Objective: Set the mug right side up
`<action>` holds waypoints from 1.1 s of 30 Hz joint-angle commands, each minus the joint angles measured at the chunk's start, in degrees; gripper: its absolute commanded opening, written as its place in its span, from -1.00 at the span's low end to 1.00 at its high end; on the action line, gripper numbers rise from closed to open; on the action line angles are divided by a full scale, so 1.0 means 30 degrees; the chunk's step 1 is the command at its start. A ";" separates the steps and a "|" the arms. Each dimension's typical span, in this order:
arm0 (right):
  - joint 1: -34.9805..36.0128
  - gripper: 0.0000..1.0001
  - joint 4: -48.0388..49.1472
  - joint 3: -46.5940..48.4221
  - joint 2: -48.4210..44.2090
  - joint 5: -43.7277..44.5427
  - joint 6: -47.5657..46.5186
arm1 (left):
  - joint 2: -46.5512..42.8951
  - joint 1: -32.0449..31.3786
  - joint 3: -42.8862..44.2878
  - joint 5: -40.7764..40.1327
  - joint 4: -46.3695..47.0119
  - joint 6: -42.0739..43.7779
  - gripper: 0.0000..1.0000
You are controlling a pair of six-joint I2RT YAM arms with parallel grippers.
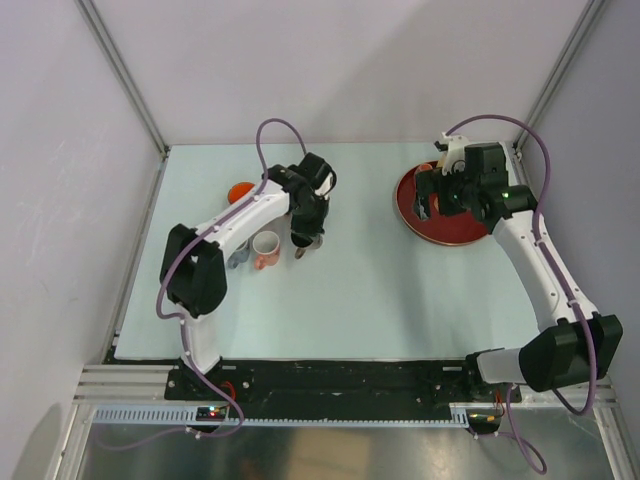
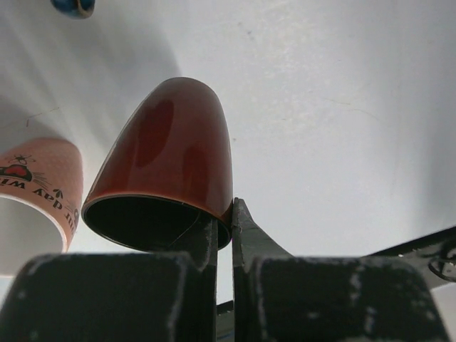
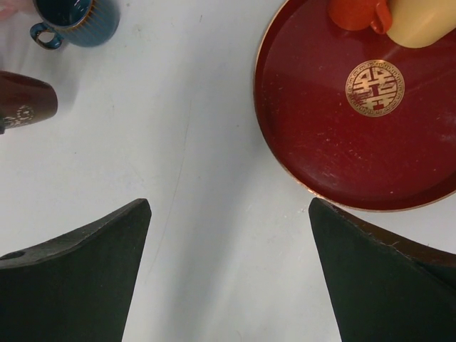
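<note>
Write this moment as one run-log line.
left gripper: shut on red mug rim | right gripper: open, near red tray

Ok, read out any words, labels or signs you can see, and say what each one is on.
"day w": printed on the pale pink ceramic mug, the rest cut off.
Gold round emblem with a Chinese-style character, on the round dark red tray: I cannot read it.
Whitish marking on the dark red-brown glossy mug at the right wrist view's left edge: too blurred to read.
</note>
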 commanded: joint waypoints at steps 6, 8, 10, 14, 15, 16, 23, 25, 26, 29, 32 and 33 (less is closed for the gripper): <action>-0.0119 0.99 0.1009 -0.0902 -0.1191 -0.0917 0.0993 | 0.0039 -0.0367 -0.0664 -0.2494 -0.0531 -0.0530 -0.99; -0.0135 0.99 0.0996 -0.1028 -0.1363 -0.0972 0.1042 | 0.0196 -0.0402 -0.0747 -0.2191 -0.0525 -0.0498 -0.99; -0.0198 0.99 0.0942 -0.1162 -0.1537 -0.0964 0.0996 | 0.0412 -0.0418 -0.0849 -0.1991 -0.0502 -0.0490 -1.00; -0.0406 0.99 0.0747 -0.1532 -0.1861 -0.1059 0.1004 | 0.1003 -0.0381 -0.0886 -0.1888 -0.0434 -0.0497 -1.00; -0.0444 0.99 0.0728 -0.1618 -0.1933 -0.1122 0.1012 | 0.1178 -0.0402 -0.0894 -0.1770 -0.0400 -0.0448 -0.99; -0.0463 0.99 0.0718 -0.1720 -0.2028 -0.1169 0.1030 | 0.1324 -0.0398 -0.0854 -0.1461 -0.0398 -0.0409 -0.99; -0.0700 0.99 0.0833 -0.2117 -0.2235 -0.1474 0.1095 | 0.2062 -0.0318 -0.0538 -0.0931 -0.0396 -0.0186 -1.00; -0.0749 0.99 0.0791 -0.2130 -0.2224 -0.1544 0.1090 | 0.2211 -0.0287 -0.0416 -0.0914 -0.0396 -0.0127 -0.95; -0.0777 0.99 0.0765 -0.2137 -0.2203 -0.1555 0.1084 | 0.2251 -0.0252 -0.0366 -0.0902 -0.0381 -0.0117 -0.86; -0.0856 0.99 0.0756 -0.2132 -0.2144 -0.1620 0.1079 | 0.2270 -0.0241 -0.0117 -0.0957 -0.0387 -0.0024 -0.44; -0.0906 0.99 0.0821 -0.2143 -0.2005 -0.1731 0.1093 | 0.2203 -0.0239 0.0144 -0.1147 -0.0384 -0.0031 -0.27; -0.0899 0.99 0.0838 -0.2144 -0.1961 -0.1766 0.1100 | 0.2159 -0.0243 0.0163 -0.1252 -0.0375 -0.0054 -0.26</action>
